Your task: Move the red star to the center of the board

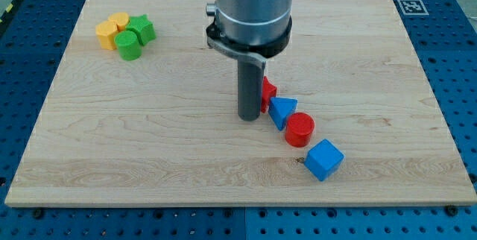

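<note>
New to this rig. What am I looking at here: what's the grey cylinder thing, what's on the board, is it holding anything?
One camera looks down at a wooden board; its mounting isn't recorded. The grey cylinder is a robot arm ending in a dark rod. My tip only pushes; it holds nothing. It sits just left of the red star block, mostly hidden behind the rod. Running toward the view's bottom right: a blue triangular block, a red cylinder block, a blue cube block. At top left, yellow blocks and green blocks cluster.

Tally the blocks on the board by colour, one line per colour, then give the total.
Red: 2, the red star just right of my tip, and a red cylinder
Blue: 2, blue triangle, blue cube
Yellow: 2
Green: 2
Total: 8
</note>
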Tool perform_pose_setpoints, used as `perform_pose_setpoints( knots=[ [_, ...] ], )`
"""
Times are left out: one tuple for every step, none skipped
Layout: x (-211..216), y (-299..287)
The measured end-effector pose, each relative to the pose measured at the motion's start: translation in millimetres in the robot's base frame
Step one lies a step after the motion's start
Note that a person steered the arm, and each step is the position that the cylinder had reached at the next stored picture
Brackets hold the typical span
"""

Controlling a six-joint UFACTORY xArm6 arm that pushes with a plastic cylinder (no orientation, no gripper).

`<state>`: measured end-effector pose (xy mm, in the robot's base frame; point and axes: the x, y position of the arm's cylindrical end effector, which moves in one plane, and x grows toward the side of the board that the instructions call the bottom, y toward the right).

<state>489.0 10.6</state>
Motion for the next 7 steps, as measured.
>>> perform_pose_setpoints(
  knots=[
    [-13,3],
    [-13,20],
    [-14,51],
    [-38,70],
    [-65,70],
    [-90,70],
    [-115,70]
  ],
)
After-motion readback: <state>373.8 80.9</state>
